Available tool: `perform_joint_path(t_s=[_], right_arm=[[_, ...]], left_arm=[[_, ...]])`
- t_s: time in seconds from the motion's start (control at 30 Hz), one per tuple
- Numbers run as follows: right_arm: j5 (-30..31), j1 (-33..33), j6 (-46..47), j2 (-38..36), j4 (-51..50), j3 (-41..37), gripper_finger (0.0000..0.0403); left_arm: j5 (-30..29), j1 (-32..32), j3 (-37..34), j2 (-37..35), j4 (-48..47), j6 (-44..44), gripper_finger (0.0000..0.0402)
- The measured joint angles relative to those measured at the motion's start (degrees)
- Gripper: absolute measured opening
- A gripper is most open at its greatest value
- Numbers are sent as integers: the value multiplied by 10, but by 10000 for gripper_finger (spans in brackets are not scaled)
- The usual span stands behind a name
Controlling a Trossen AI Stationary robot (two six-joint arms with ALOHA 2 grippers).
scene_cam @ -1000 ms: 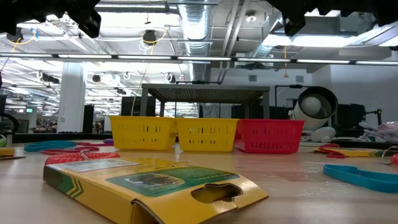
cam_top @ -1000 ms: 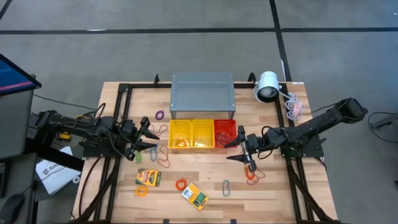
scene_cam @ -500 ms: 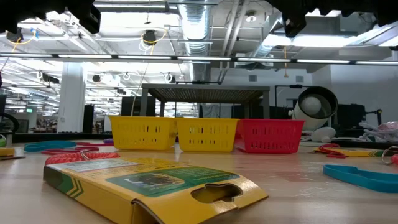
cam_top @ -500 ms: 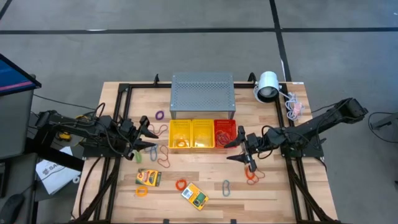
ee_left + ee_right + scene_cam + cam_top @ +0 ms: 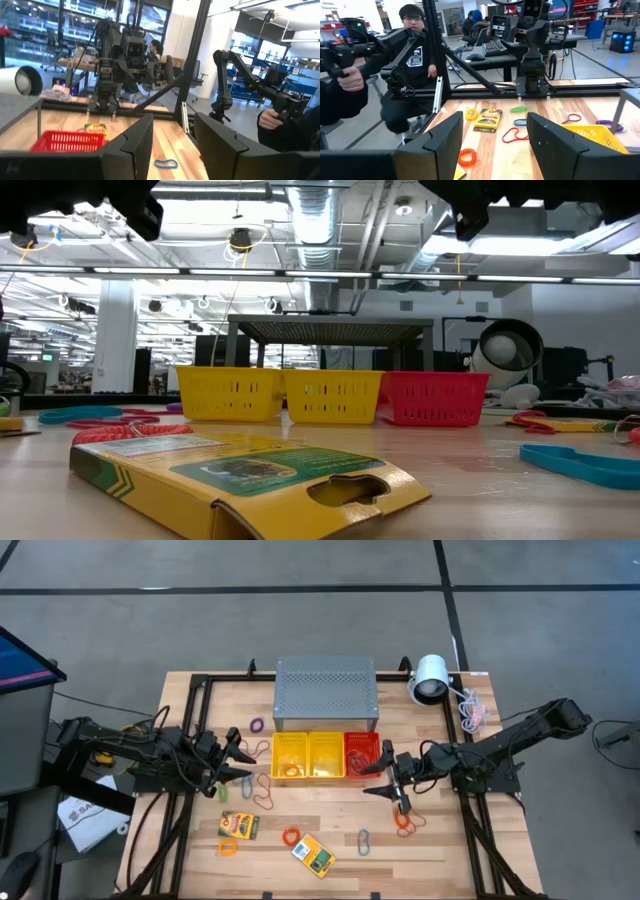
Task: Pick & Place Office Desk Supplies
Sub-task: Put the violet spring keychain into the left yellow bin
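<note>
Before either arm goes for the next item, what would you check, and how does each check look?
1. Left gripper open and empty: ok.
2. Right gripper open and empty: ok.
3. Grippers apart from each other: ok, either side of the baskets.
4. Supplies within reach: ok, card box, orange loop and clip lie loose on the table.
5. Red basket has room: ok.
6. People off the table: ok, a person sits beyond its edge.
</note>
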Motion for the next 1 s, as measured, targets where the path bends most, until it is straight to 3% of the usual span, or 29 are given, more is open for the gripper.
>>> perform_joint_path(t_s=[0.37, 0.7, 1.0], right_arm=[[-2, -53, -39, 0, 8, 0, 211], [-5, -106, -60, 0, 50, 0, 211], [-114, -129, -64, 0, 101, 0, 211]], left_arm=[[2, 0, 0, 52, -6, 12, 141], [54, 0, 0, 54, -1, 29, 141], [78, 0, 0, 54, 37, 58, 141]])
